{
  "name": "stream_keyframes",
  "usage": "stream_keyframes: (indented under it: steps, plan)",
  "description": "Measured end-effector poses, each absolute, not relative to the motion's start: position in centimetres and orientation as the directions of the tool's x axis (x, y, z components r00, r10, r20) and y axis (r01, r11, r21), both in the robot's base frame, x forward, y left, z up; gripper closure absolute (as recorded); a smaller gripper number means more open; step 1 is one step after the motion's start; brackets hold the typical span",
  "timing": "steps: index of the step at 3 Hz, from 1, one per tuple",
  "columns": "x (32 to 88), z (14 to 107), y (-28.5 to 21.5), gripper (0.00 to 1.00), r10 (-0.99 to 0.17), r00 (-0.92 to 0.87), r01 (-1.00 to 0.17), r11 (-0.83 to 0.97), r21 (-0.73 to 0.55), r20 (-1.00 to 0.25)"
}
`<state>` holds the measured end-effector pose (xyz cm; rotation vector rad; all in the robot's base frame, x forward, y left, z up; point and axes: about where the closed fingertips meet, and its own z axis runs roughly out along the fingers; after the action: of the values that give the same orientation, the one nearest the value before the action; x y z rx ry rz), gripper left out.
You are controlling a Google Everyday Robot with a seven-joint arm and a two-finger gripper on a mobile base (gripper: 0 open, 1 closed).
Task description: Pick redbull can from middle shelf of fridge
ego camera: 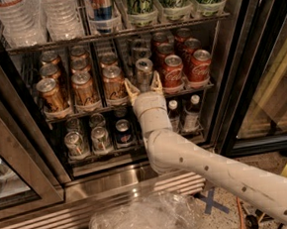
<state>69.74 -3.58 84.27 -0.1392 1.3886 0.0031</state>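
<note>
"One thing before you go on: where's the claw right now?"

"I have it up at the front edge of the middle shelf of the fridge. It's spread wide, with one finger on each side of the redbull can. Nothing is gripped. I can't tell whether either pad is touching the can."

"Why come at it from underneath?"

"The can stands upright at the front of its lane, with more slim silver cans lined up behind it. Bronze cans sit just to its left and red cola cans just to its right, so I reckon the front is the only free way in. My arm rises from low in front of the open door. That puts the wrist below the shelf lip and points the fingers up and inward."

"And why so wide?"

"I'd say it's to clear the can's sides without bumping the neighbours. The gaps between lanes look tight."

"So what's next?"

"My guess is a straight squeeze on the can body, then a small lift over the shelf lip and a pull towards me. If I close off-centre, I'd expect the can to tip against the cola cans."
</note>
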Motion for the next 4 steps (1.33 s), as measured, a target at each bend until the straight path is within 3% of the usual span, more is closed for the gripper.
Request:
stream_keyframes:
  steps: [1,2,3,4]
  plan:
    - [69.7,84.4,-3.7,0.65,-0.076,0.185,-0.082,0.992,-0.093,-0.980]
    - [69.7,84.4,-3.7,0.88,-0.076,0.185,-0.082,0.992,-0.093,-0.980]
    - [69.6,85.1,-3.7,1.00,-0.069,0.202,-0.074,0.994,-0.085,-0.977]
    - [68.7,87.8,-3.6,1.00,-0.038,0.257,-0.085,0.994,-0.062,-0.966]
